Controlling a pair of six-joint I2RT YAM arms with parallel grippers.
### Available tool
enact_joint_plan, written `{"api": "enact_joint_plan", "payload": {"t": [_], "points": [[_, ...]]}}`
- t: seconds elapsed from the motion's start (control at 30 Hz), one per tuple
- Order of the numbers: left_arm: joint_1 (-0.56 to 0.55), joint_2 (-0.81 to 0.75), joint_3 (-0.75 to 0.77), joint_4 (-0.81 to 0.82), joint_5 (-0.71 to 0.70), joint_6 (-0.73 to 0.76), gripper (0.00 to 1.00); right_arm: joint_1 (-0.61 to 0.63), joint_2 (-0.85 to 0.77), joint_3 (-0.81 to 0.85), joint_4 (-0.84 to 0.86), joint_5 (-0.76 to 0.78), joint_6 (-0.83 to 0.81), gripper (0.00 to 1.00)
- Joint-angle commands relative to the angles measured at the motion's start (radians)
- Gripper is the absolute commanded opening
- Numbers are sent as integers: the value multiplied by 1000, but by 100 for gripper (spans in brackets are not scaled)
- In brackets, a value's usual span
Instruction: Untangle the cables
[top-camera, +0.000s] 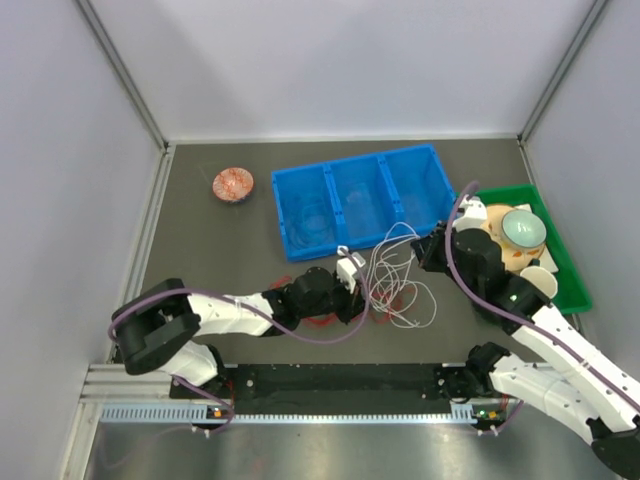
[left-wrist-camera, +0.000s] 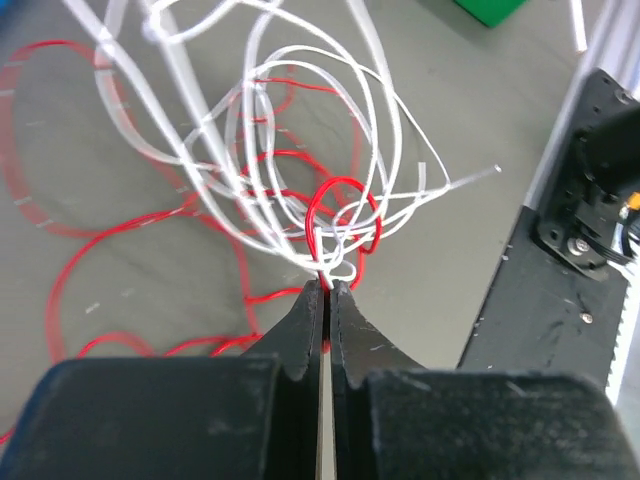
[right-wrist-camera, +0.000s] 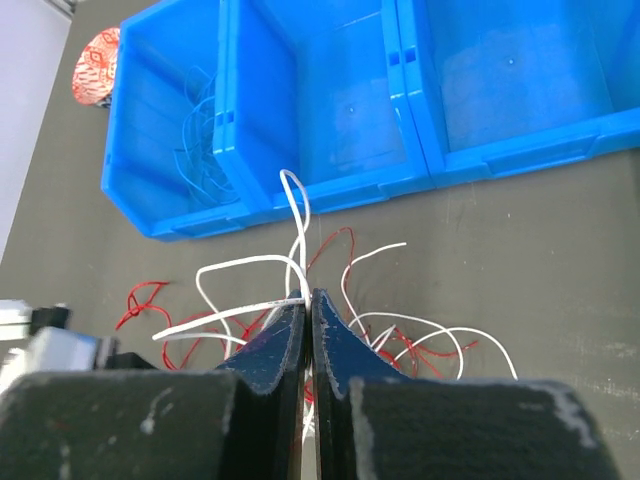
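From above, the white cables (top-camera: 402, 272) lie in loose loops mid-table, tangled over the red cables (top-camera: 322, 320), which spread toward nine o'clock. The left gripper (top-camera: 360, 290) reaches into the heap from nine o'clock and the right gripper (top-camera: 420, 252) from two o'clock. A blue tray (top-camera: 355, 232) sits at twelve o'clock of the tangle, with a blue cable (top-camera: 310, 222) in its left compartment. A green tray (top-camera: 566, 285) is at three o'clock and a red-patterned bowl (top-camera: 233, 184) at ten.

Through the left wrist camera, the black fingers are pressed together, nipping a white strand and a red loop at their very tips. White loops fan out toward twelve o'clock, red ones toward nine.

Through the right wrist camera, the fingers are closed too, pinching one white cable that rises toward twelve o'clock, in front of the tray's wall.
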Motion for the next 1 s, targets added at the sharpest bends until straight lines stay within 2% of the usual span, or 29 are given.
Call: {"api": "enact_joint_plan", "payload": {"t": [0.0, 0.23, 0.3, 0.37, 0.47, 0.53, 0.67, 0.77, 0.8, 0.83, 0.93, 0.97], "points": [[-1, -172, -51, -83, -158, 21, 0, -10, -38, 73, -3, 20, -19, 0], [6, -576, -129, -432, -447, 4, 0, -19, -76, 120, -69, 126, -68, 0], [6, -708, -157, -468, -524, -35, 0, -32, -79, 125, -81, 138, -78, 0], [9, -804, -172, -493, -660, -96, 0, -36, -85, 131, -84, 149, -81, 0], [25, -886, -169, -597, -798, -180, 0, -36, -93, 155, -92, 161, -91, 0], [36, -924, -176, -649, -843, -212, 0, -36, -102, 183, -101, 170, -108, 0], [39, -941, -166, -747, -906, -286, 0, -38, -120, 249, -113, 155, -124, 0], [39, -927, -172, -728, -859, -276, 0, -36, -131, 300, -118, 114, -122, 0], [39, -918, -171, -720, -842, -268, 2, -38, -127, 310, -118, 83, -121, 0], [39, -895, -168, -715, -825, -259, 15, -36, -122, 329, -118, 68, -113, 0], [40, -828, -150, -708, -786, -239, 25, -36, -108, 344, -119, 11, -99, 0], [39, -812, -137, -708, -780, -233, 48, -36, -107, 346, -119, 2, -95, 0]]}}
